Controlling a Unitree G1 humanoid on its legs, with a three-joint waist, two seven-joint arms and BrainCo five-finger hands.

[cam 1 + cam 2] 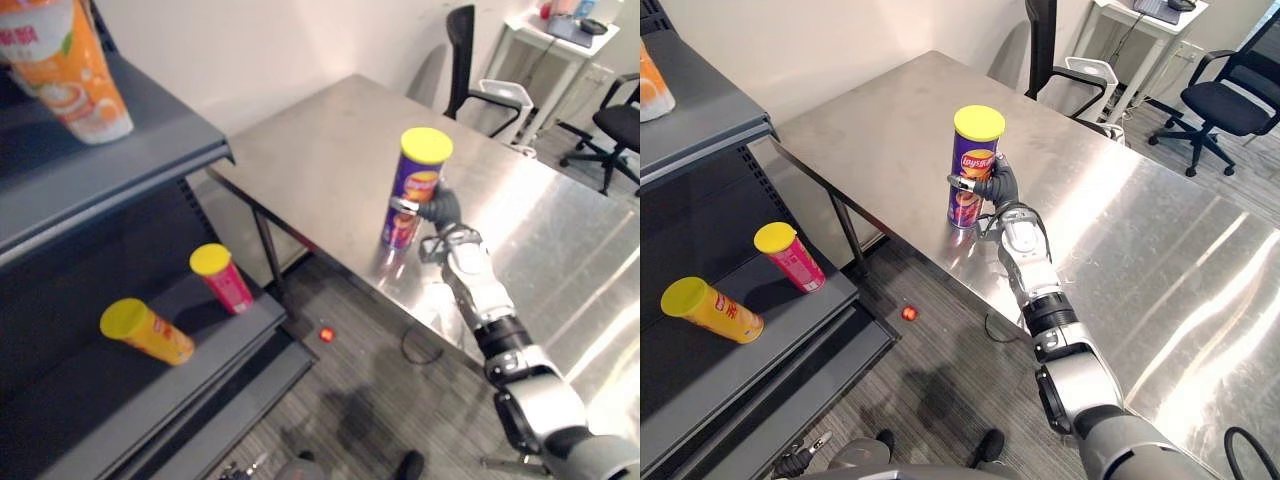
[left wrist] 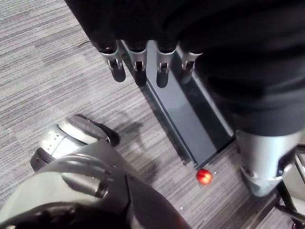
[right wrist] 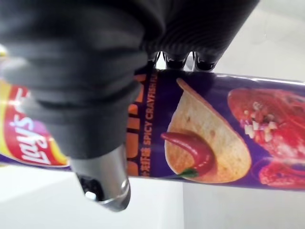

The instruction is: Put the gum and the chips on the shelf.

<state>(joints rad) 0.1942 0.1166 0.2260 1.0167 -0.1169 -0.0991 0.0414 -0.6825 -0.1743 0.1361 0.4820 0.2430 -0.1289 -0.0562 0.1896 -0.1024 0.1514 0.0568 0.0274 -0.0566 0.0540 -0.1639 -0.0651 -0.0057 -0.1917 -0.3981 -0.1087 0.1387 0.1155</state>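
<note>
A purple chips can with a yellow lid stands upright on the steel table, close to its near edge. My right hand is shut on the can's lower half from the right side. In the right wrist view its thumb and fingers lie round the can's purple wall. My left hand hangs open over the grey carpet, holding nothing. The dark shelf stands at the left.
On the lower shelf board stand a yellow can and a red can. An orange cup stands on the upper board. A small red ball lies on the floor. Black chairs stand behind the table.
</note>
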